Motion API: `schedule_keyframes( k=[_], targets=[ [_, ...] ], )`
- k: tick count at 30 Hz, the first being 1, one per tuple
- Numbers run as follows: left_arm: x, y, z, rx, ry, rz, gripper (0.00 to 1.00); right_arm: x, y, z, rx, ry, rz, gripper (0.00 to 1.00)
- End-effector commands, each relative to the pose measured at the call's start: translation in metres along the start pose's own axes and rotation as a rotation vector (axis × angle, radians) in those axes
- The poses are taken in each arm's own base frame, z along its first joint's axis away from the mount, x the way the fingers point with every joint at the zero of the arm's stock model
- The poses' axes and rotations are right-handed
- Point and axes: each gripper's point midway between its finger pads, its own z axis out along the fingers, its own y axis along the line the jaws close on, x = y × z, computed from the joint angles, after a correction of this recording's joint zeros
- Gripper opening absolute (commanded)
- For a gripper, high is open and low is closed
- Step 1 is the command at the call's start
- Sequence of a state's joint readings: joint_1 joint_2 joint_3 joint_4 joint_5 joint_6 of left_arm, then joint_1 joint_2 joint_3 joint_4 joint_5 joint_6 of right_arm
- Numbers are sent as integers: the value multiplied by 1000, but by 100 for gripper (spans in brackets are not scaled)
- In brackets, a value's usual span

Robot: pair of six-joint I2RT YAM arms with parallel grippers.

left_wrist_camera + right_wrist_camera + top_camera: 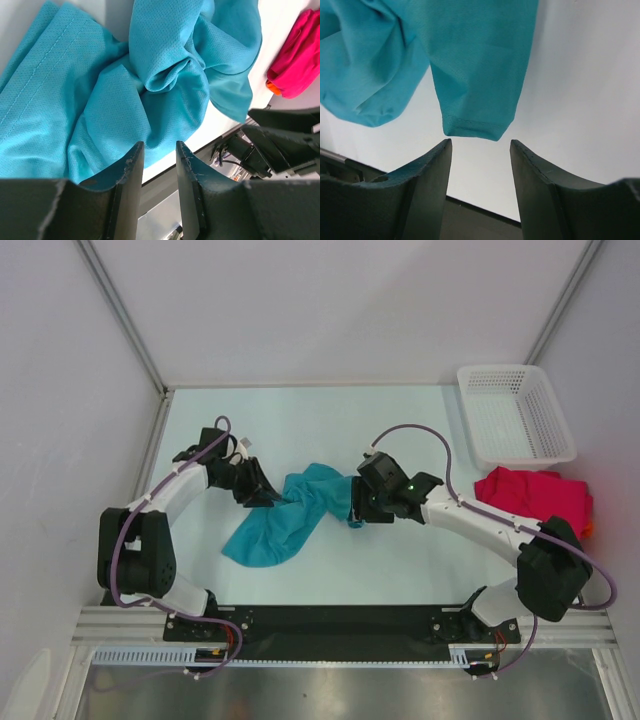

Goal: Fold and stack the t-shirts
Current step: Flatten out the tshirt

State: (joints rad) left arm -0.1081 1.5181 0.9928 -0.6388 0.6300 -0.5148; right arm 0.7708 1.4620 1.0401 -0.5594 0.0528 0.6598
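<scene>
Top external: teal shirt lay crumpled on the bench, awaiting spreading; left end effector and right end effector hung released, needing hem grips

A pale, faintly green-white flat worktop fills the enclosure floor. Plain white panel walls close it in: a back wall, a left wall and a right wall, joined at slim grey metal corner posts. A ribbed aluminium rail runs along the near edge, with a brushed steel sheet below it. The light is even and the shadows are soft.
</scene>
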Motion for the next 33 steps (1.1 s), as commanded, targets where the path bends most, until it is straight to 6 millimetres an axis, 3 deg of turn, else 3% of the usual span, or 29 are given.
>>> schedule_keyframes(
  k=[1,4,14,18,25,27,33],
  targets=[
    [-6,-6,-9,13,-51,31,37,-17,25,-32,-67,-92,9,56],
    [-2,-4,-11,4,-49,31,37,-13,31,-33,-77,-93,8,56],
    [15,16,-29,-115,-112,0,37,-2,23,-17,-22,-70,-3,55],
    [17,22,-49,-193,-174,17,37,3,23,-4,-22,-46,-19,55],
    [24,59,-83,-425,-296,18,37,24,28,38,-44,55,-60,54],
    [29,71,-85,-473,-300,4,37,27,30,50,-44,78,-73,54],
    [38,100,-81,-585,-272,-19,37,32,22,60,-16,100,-114,54]
  ],
)
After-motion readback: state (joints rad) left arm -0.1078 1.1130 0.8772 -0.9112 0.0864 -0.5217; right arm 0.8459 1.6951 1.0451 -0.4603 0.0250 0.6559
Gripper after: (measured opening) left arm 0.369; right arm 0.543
